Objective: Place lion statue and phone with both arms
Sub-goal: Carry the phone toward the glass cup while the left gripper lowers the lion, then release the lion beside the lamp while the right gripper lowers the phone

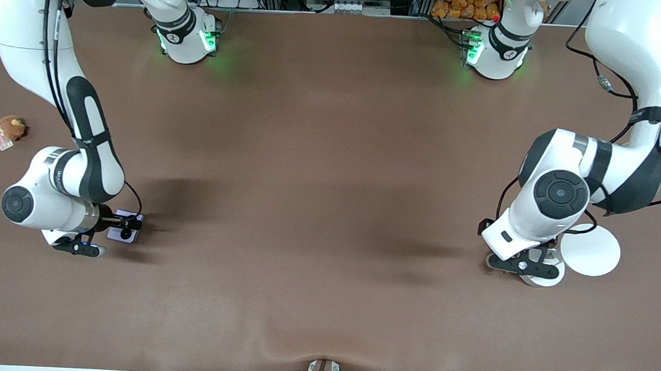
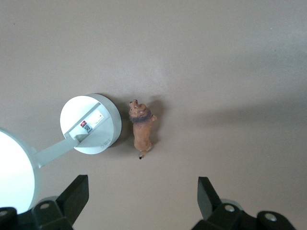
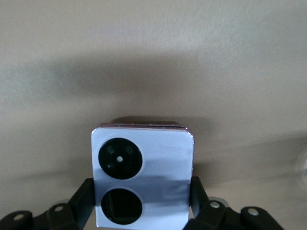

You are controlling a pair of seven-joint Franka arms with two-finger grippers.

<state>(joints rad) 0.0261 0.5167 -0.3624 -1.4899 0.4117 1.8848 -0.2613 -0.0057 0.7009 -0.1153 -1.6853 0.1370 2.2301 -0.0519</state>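
Note:
The lion statue (image 2: 141, 128), a small brown-orange figurine with a darker mane, lies on the brown table beside a small round white stand (image 2: 91, 123). My left gripper (image 2: 142, 199) hangs open above it, one finger on each side and nothing between them. In the front view the left gripper (image 1: 523, 268) covers the lion. The phone (image 3: 141, 175), pale lavender with two black circles, sits between the fingers of my right gripper (image 3: 142, 201), which is shut on its two sides. In the front view the phone (image 1: 125, 226) and right gripper (image 1: 116, 231) are low at the right arm's end of the table.
A large flat white disc (image 1: 590, 250) lies beside the left gripper, joined to the small stand (image 1: 544, 277). A round brown plush with a tag (image 1: 11, 127) sits near the table edge at the right arm's end. The brown table (image 1: 329, 208) stretches between the arms.

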